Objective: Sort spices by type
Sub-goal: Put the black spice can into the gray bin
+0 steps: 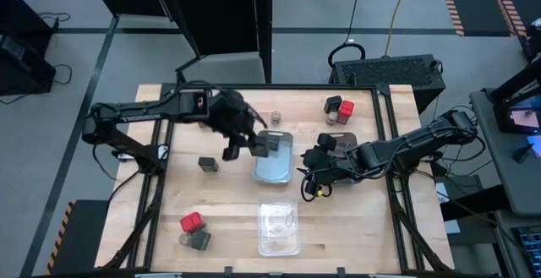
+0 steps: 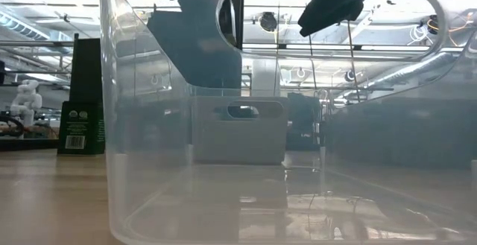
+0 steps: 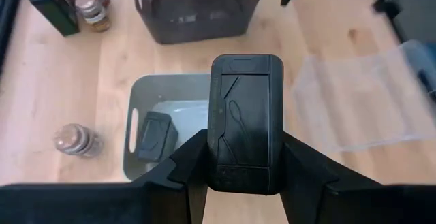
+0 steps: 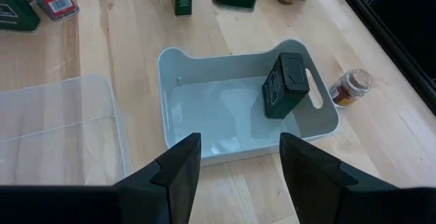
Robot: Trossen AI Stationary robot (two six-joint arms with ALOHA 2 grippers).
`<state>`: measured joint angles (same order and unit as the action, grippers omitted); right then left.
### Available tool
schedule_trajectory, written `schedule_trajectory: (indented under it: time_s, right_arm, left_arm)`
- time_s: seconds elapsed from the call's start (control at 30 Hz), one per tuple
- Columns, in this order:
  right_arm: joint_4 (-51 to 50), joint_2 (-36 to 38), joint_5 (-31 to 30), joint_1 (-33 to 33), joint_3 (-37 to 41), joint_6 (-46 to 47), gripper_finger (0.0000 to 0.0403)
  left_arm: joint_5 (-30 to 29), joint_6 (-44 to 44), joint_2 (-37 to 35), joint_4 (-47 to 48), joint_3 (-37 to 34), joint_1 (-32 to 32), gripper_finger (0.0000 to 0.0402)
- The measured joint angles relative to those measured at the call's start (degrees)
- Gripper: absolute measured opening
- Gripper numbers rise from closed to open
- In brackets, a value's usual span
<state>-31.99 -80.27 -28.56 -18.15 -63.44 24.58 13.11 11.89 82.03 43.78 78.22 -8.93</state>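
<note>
My left gripper (image 1: pixel 254 145) is shut on a dark block (image 3: pixel 245 108) and holds it over the pale middle tray (image 1: pixel 273 172). One more dark block (image 4: pixel 286 84) lies inside that tray. My right gripper (image 4: pixel 240 156) stands open at the tray's right side with nothing between its fingers. On the table stand a round jar (image 1: pixel 275 116) behind the tray, a dark block (image 1: pixel 208 165) to its left, a red and a dark block (image 1: pixel 338 107) at the far right, and a red block (image 1: pixel 193 222) with a dark block and a jar at the near left. My left gripper pinches the dark block between its two fingers, by its two narrow long sides (image 3: pixel 216 157) at the end nearest the wrist. The fingers slant down from the table's left. The block juts forward past the fingertips, lifted clear above the tray.
A clear tray (image 1: pixel 278 227) lies near the front edge, and its wall (image 2: pixel 149 163) fills the low view. A dark smoky tray (image 3: pixel 197 13) sits to the right of the middle tray, under my right arm. Bare wood shows between the left spice groups.
</note>
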Motion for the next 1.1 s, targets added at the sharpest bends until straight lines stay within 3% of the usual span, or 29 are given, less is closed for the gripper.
schedule_trajectory:
  time_s: [0.2, 0.53, 1.1]
  right_arm:
    - [0.31, 0.00, 0.02, 0.00, 0.00, 0.49, 0.0185]
    - [0.25, 0.00, 0.09, 0.00, 0.00, 0.34, 0.0185]
    - [0.31, 0.00, -0.13, 0.50, 0.00, 0.06, 0.0185]
  left_arm:
    - [-1.83, 1.41, 3.19, -4.84, -1.58, 2.74, 0.0140]
    - [-5.22, 5.38, 7.12, -11.30, -7.28, 1.48, 0.0140]
    - [-8.02, 10.70, 16.18, -16.53, -7.50, 1.30, 0.0140]
